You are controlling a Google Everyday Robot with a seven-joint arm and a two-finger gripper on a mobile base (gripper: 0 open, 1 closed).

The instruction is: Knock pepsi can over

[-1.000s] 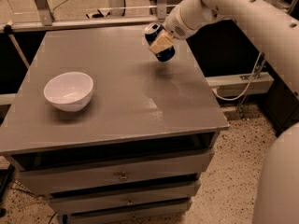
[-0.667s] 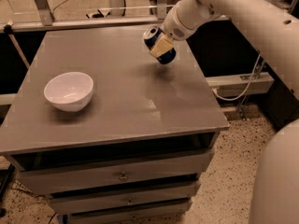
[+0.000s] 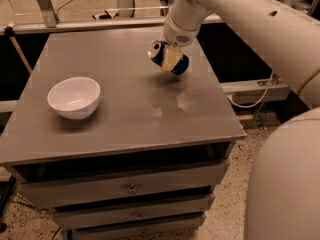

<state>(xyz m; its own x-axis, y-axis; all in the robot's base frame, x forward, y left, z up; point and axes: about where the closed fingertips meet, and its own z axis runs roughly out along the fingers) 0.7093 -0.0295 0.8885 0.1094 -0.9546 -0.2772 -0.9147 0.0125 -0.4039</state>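
Note:
The pepsi can [image 3: 159, 53] is blue with a silver top and is tipped far over, top pointing left. It hangs just over the back right part of the grey table [image 3: 130, 119], with its shadow beneath it. My gripper [image 3: 172, 64] reaches down from the white arm at the upper right and is shut on the can. One beige finger [image 3: 171, 58] lies across the can's front; the other finger is hidden behind it.
A white bowl [image 3: 74, 97] sits on the table's left side. The table has drawers [image 3: 131, 188] below its front edge. A metal rail [image 3: 80, 25] runs behind the table. My white body [image 3: 285, 184] fills the lower right, near a cable [image 3: 250, 101].
The gripper has moved down and slightly left with the can in it, closer to the tabletop. The bowl has not moved.

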